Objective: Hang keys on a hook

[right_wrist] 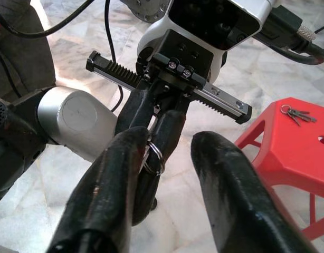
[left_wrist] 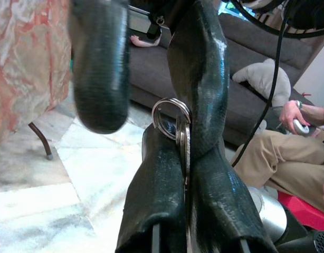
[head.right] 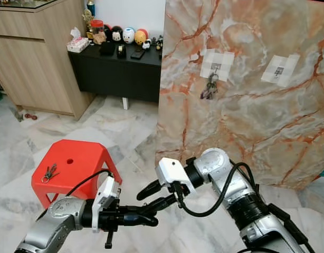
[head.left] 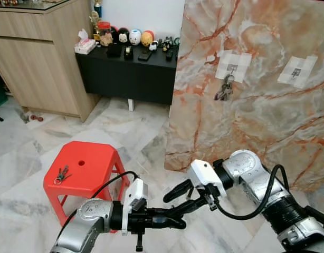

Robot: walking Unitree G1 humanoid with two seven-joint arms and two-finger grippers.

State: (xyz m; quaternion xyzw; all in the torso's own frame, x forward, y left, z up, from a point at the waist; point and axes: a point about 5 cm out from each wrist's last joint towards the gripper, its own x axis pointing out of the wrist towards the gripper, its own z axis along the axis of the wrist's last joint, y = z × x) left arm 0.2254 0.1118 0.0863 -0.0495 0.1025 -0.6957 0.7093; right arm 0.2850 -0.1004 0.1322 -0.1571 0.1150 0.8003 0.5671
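A small set of keys on a ring is pinched between the black fingertips of my left gripper, high over the floor in front of me. My right gripper is open, its two fingers straddling the left fingertips, one lying beside the ring. On the marble panel are two taped hooks: the left hook holds a key bunch, the right hook is bare. Another key bunch lies on the red stool.
A black sideboard with figurines stands at the back, beside a wooden cabinet. The marble panel stands upright on the floor to my right. In the left wrist view a person sits by a grey sofa.
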